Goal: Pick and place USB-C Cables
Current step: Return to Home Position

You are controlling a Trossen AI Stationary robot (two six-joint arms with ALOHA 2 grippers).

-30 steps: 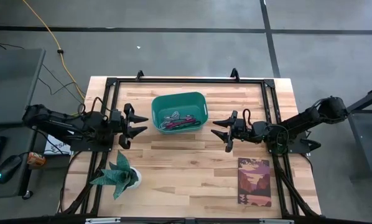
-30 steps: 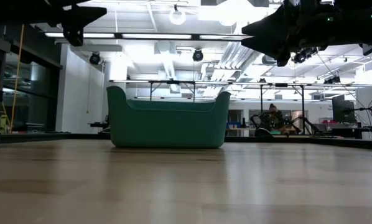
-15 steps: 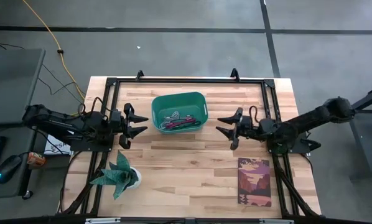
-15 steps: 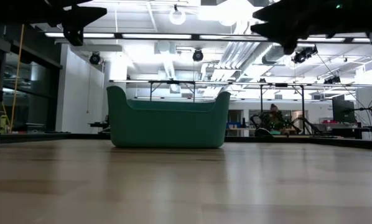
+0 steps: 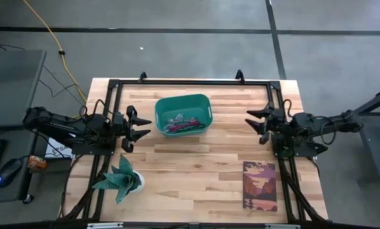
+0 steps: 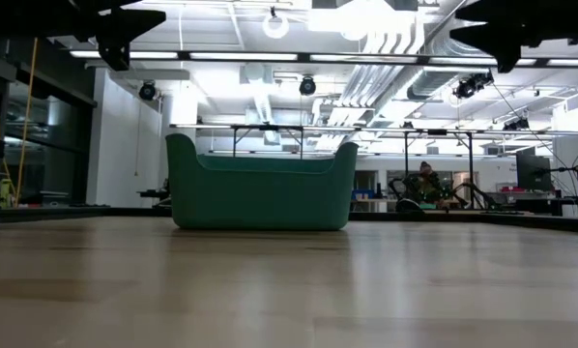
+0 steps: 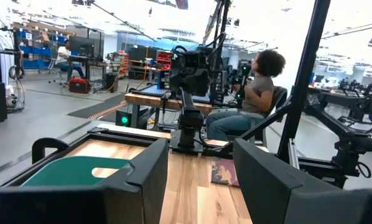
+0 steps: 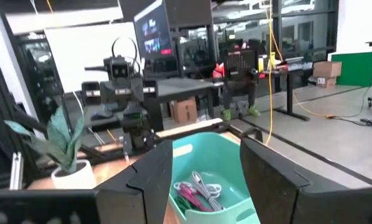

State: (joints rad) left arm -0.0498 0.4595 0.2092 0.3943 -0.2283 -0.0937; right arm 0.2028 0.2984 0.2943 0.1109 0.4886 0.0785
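The wooden table (image 5: 196,181) holds a green bin (image 5: 182,98) just ahead of the left gripper (image 5: 145,125) and farther ahead of the right gripper (image 5: 251,123), both above the tabletop with fingers spread apart. The cables (image 5: 181,124) lie inside the bin, clear of both grippers.

One surface (image 5: 190,172) is carrying one green bin (image 5: 204,104), one plant (image 5: 121,179) and one book (image 5: 260,186). A left end effector (image 5: 145,126) and a right end effector (image 5: 251,123) are hovering, two altogether. USB-C Cables (image 5: 180,124) are lying tangled in the bin, too bunched to count.
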